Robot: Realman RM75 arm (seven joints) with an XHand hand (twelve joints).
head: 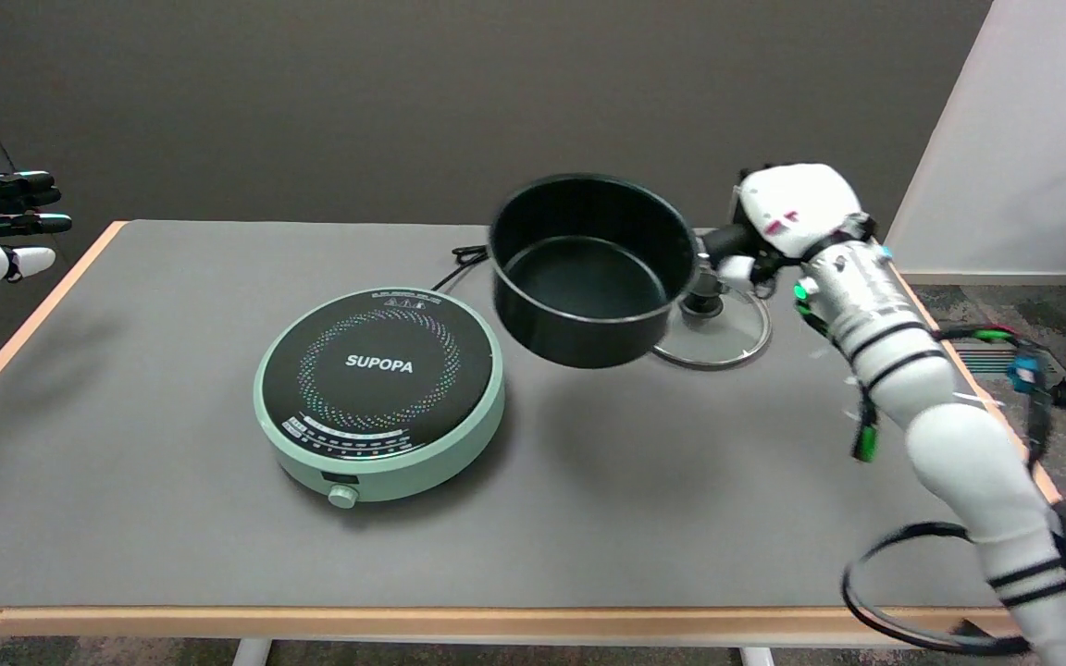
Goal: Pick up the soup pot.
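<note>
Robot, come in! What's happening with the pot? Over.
Right hand gripping pot handle. Soup pot airborne, right of cooker. Glass lid lies below.

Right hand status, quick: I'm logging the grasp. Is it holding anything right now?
Right hand: holding the soup pot by its handle, in the air to the right of the induction cooker.

The round black soup pot (588,277) has a smooth, semi-matt coated look, the mint-green plastic induction cooker (379,393) carries a glossy black glass top, the round glass lid (727,335) is clear with a shiny metal rim, and the grey worktop (172,518) looks matt with a wood-toned edge.
</note>
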